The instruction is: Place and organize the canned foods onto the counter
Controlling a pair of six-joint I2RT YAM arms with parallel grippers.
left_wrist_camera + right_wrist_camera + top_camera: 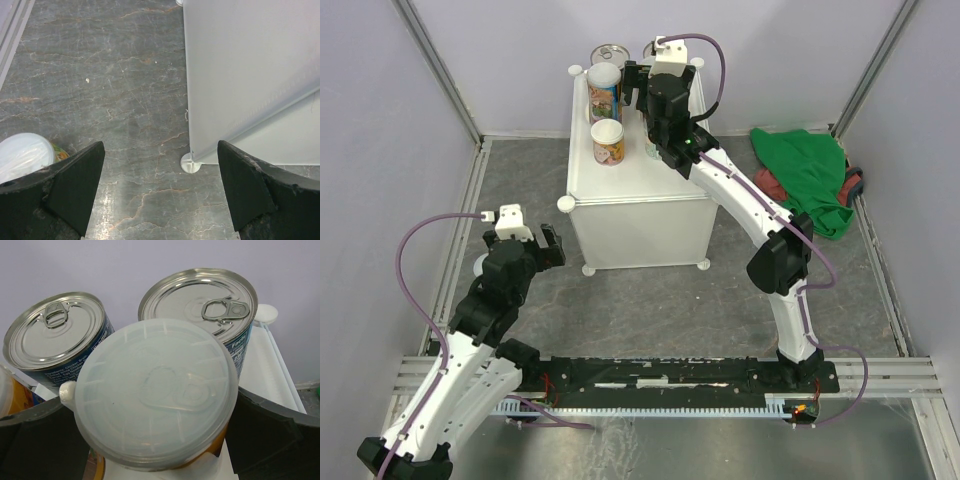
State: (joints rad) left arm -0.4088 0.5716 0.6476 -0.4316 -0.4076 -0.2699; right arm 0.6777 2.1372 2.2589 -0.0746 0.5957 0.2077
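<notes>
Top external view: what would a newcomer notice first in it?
The white counter stands in the middle, with cans crowded at its far end. The right arm reaches over them, jaws wide on either side of a white-lidded can. A green cloth lies on the floor at the right.

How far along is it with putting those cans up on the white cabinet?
Done: several cans stand on the counter, including two blue pull-tab cans. In hand: a white-lidded can sits between the fingers of the open right gripper, up there too. Left: at least one stray can is on the grey floor below the open left gripper.
</notes>
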